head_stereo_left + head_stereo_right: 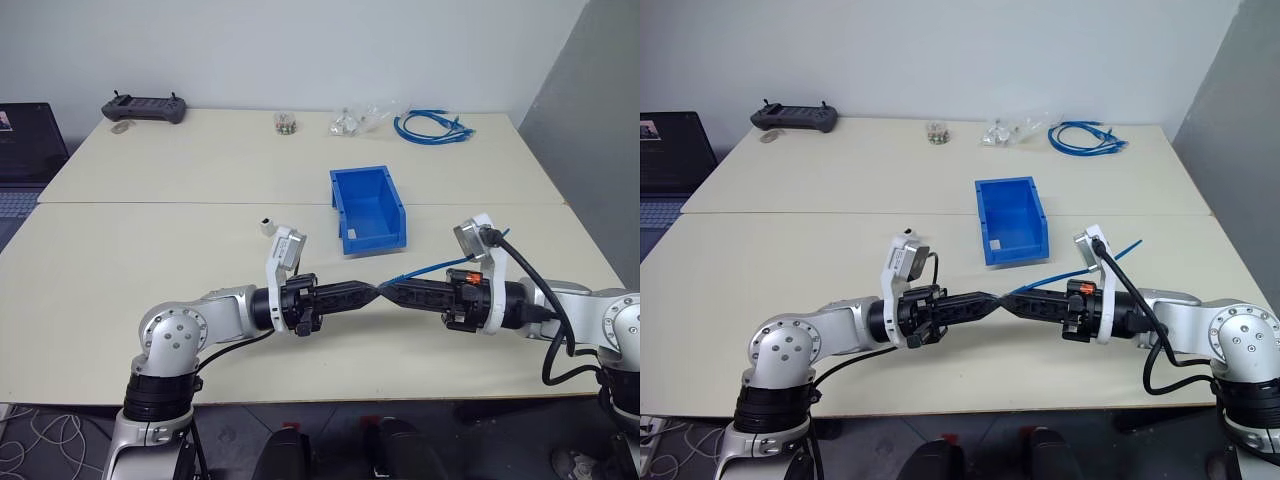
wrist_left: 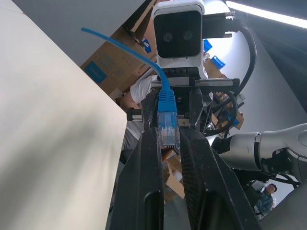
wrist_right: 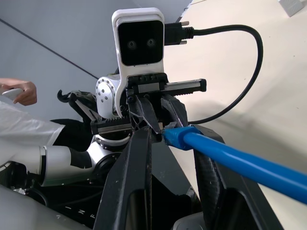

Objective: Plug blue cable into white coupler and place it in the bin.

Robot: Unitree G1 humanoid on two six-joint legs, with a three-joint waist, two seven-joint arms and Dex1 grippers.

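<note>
Left claw point(image 1: 372, 292) pinched shut, right claw point(image 1: 388, 292) opening around blue cable point(image 1: 432, 268), tips meeting above tabletop point(image 1: 150, 250), bin point(image 1: 367, 208) beyond.

Where the two grippers meet tip to tip, whatever the left gripper point(image 1: 372, 292) pinches is buried between its black fingers. The laptop point(image 1: 25, 150) at the far left is cut by the edge. The small items point(image 1: 285, 122) far back include a handheld controller and a coiled blue cable.
</note>
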